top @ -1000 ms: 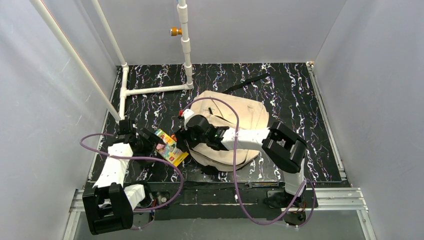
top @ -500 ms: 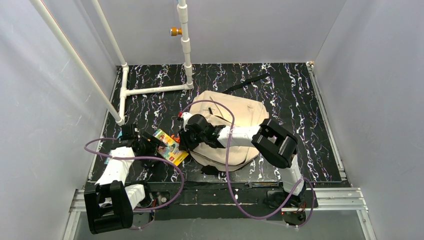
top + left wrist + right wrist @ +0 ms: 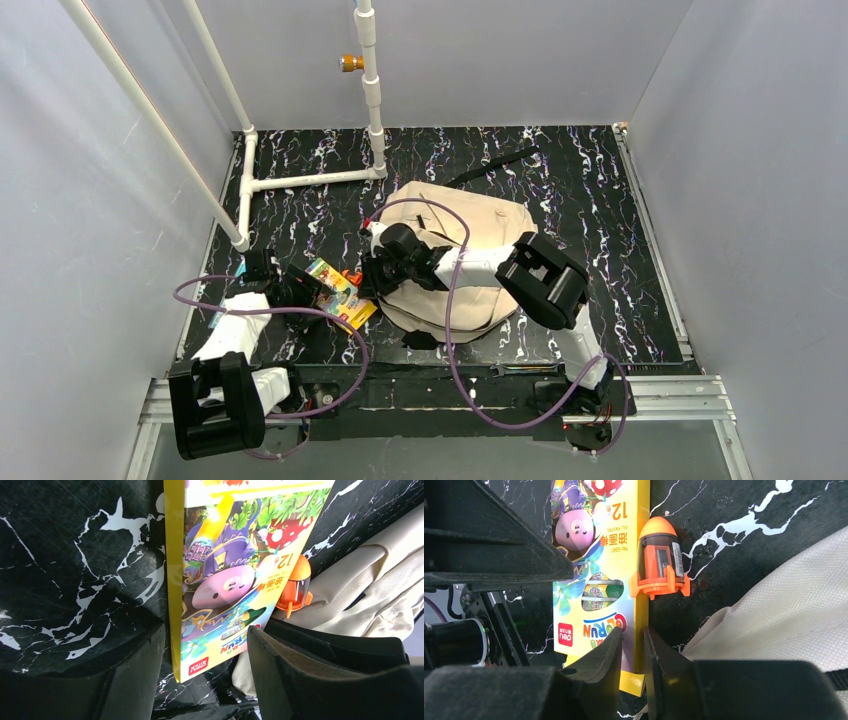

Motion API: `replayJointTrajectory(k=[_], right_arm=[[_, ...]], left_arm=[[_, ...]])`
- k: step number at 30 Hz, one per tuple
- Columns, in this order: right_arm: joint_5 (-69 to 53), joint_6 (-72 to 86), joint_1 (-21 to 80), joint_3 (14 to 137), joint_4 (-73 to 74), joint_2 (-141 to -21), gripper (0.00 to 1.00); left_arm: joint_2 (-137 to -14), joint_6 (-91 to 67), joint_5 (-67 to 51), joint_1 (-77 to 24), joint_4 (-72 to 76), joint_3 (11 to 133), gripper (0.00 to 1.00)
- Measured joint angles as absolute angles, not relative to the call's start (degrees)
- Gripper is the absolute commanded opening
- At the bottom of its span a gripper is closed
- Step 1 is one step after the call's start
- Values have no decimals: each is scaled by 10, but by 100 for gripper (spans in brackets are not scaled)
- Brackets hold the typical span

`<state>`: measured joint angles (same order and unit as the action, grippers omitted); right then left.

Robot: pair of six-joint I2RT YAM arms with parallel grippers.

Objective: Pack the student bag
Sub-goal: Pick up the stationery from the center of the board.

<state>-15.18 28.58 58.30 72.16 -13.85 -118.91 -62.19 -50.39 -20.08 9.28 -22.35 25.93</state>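
The student bag [image 3: 495, 225] is seen as a large beige fabric shape with a rounded outline. It is laid flat beneath the right arm [image 3: 545, 280], just beside the right gripper [image 3: 368, 283] on the side away from the left gripper [image 3: 305, 290]. A black strap [image 3: 490, 165] trails from its far edge. Much of its surface is covered by that arm and a purple cable [image 3: 447, 300]. Only a creased corner is caught in each wrist view, so zips cannot be made out. The yellow edge of an oil pastel box [image 3: 599, 580] is pinched between the right gripper's nearly closed jaws, with an orange sharpener [image 3: 659, 560] just ahead of them. The same box lies between the left gripper's parted fingers [image 3: 135, 680]; whether it is pressed cannot be told.
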Motion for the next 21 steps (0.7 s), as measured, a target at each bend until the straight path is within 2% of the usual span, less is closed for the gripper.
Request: replayJointTrajectory(k=[7, 10, 13, 18, 21], right_arm=[[-159, 302, 579, 726, -138, -1193, 21], [-176, 322, 573, 726, -141, -1195, 21], [-196, 345, 568, 726, -144, -1197, 26], [-211, 343, 568, 727, -134, -1195, 69], [-171, 279, 583, 726, -93, -1168, 76]], left_arm=[[-619, -503, -202, 93, -224, 259, 59], [-616, -503, -202, 93, -224, 255, 58], [-616, -503, -206, 93, -222, 253, 58], [-612, -504, -211, 95, -223, 251, 60], [-600, -505, -210, 95, -235, 251, 68]])
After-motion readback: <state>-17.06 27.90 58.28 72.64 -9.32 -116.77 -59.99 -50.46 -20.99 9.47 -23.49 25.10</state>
